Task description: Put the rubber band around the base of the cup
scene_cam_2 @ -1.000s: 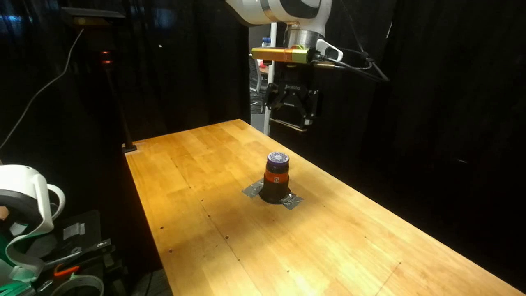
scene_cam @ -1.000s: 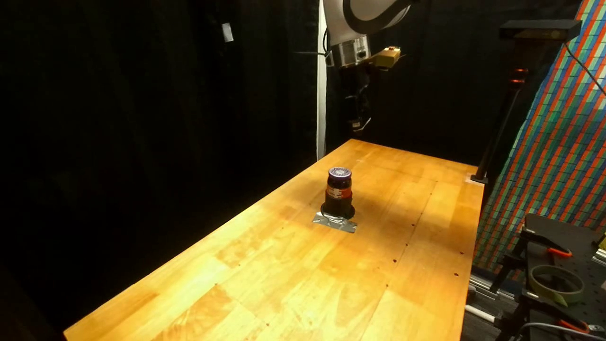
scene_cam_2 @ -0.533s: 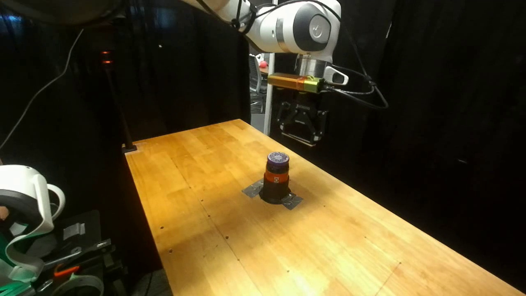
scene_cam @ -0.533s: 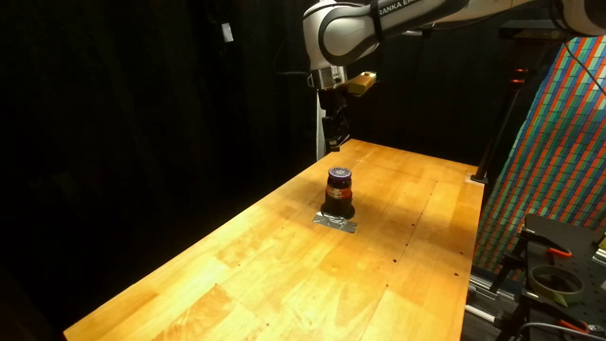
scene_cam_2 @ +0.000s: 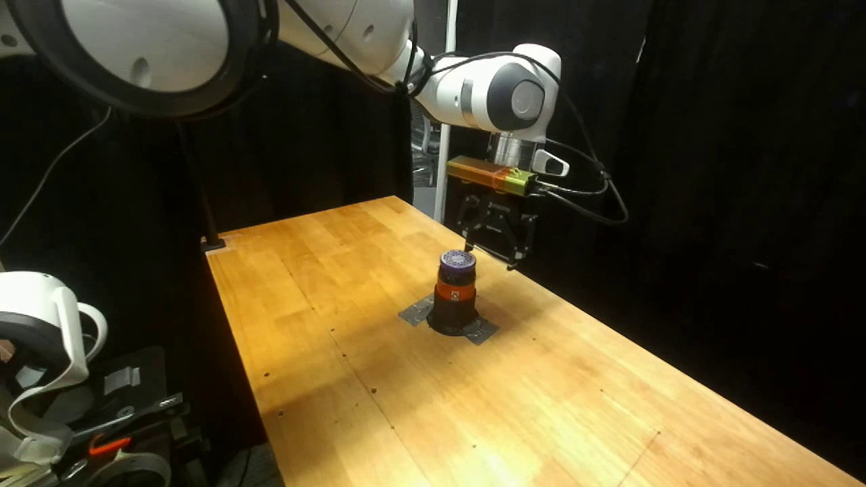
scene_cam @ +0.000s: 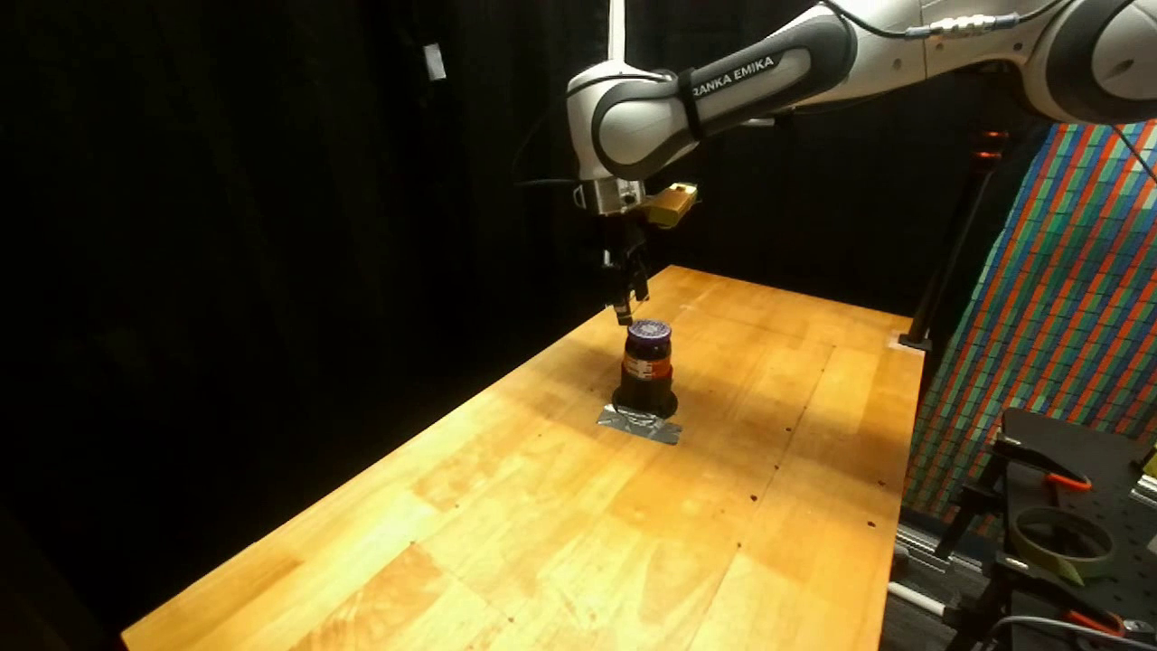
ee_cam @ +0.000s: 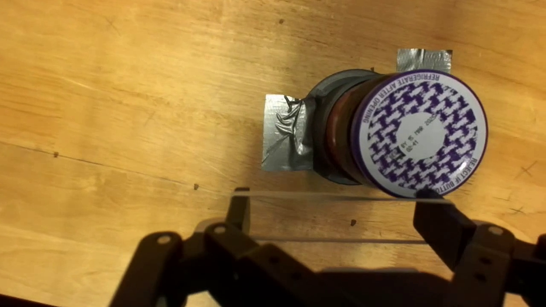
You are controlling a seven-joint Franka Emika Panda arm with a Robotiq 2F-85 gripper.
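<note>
In an exterior view I have the cup (scene_cam: 646, 387) upright on the worktop (scene_cam: 578, 542), nearer the left long edge than the right and well back from the near left corner. Noted on it: speckled pale-topped lid (scene_cam: 649, 329), orange-red label (scene_cam: 660, 368), dark flared base (scene_cam: 645, 403). Silver tape (scene_cam: 640, 429) touches the base on its near side. My claw (scene_cam: 633, 309) points down, fingers (scene_cam: 625, 316) apart, lower tip just beside the lid, on the left-edge side; contact cannot be told. White-and-grey arm (scene_cam: 646, 127) above, gold box (scene_cam: 671, 206) at its wrist. Dark post (scene_cam: 949, 253) stands at the far right corner. Off the right edge: tape roll (scene_cam: 1048, 561) on a black board (scene_cam: 1121, 502).
</note>
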